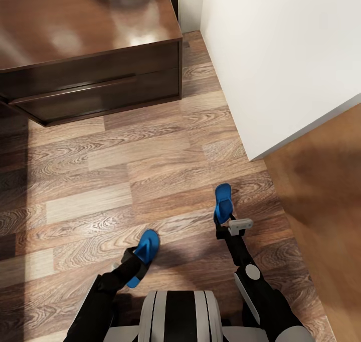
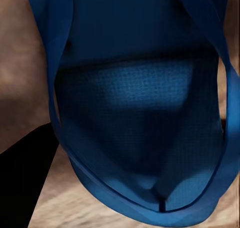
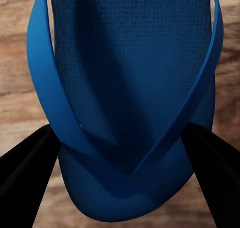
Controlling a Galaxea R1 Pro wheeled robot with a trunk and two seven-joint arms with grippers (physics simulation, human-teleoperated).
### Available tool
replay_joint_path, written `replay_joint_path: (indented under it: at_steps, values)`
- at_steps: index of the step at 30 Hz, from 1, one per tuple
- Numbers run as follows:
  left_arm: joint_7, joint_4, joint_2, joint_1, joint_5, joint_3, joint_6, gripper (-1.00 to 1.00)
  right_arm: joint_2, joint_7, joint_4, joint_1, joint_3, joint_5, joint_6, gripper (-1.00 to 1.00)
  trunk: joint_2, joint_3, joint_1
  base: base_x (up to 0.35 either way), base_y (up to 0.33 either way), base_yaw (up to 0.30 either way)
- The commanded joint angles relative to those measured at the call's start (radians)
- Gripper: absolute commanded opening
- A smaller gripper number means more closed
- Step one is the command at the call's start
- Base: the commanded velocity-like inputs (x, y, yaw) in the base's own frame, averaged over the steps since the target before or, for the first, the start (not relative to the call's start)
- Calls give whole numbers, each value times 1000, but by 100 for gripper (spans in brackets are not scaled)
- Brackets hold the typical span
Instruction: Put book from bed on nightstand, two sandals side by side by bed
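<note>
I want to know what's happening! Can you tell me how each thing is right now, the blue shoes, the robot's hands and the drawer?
Left sandal: held by the left end effector, off the floor.
Right sandal: held by the right end effector.
Nightstand: drawer closed.

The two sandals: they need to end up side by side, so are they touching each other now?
Apart. The head view shows bare floor between the left sandal and the right sandal.

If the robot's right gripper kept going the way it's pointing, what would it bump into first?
The right gripper is holding a blue sandal pointing forward. Past it I see bare wood floor, then probably the white wall. Depth is hard to judge.
</note>
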State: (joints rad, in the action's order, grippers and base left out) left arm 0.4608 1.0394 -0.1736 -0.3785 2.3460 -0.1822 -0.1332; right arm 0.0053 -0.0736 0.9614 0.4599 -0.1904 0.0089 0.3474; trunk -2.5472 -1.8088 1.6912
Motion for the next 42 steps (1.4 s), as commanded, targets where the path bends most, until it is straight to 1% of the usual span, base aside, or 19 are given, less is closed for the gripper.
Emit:
replay_joint_path:
  at_steps: [1,6,8,30,42]
  values:
    - [3,10,-1,0,10,-3,-8,-100,-1,-8,-56,0,-3,-1,2,-100,0,0,0,0,0,0]
    - [4,95,-1,5,10,-3,-11,-100,-1,-8,-55,0,-3,-5,2,-100,0,0,0,0,0,0]
    - [4,106,-1,8,10,-3,-10,-100,-1,-8,-55,0,-3,-6,2,-100,0,0,0,0,0,0]
    - [2,111,-1,12,10,-2,-11,-100,-1,-8,-55,0,-3,-3,2,-100,0,0,0,0,0,0]
    - [2,111,-1,13,10,-2,-11,-100,-1,-8,-55,0,-3,-5,2,-100,3,46,-5,0,0,0]
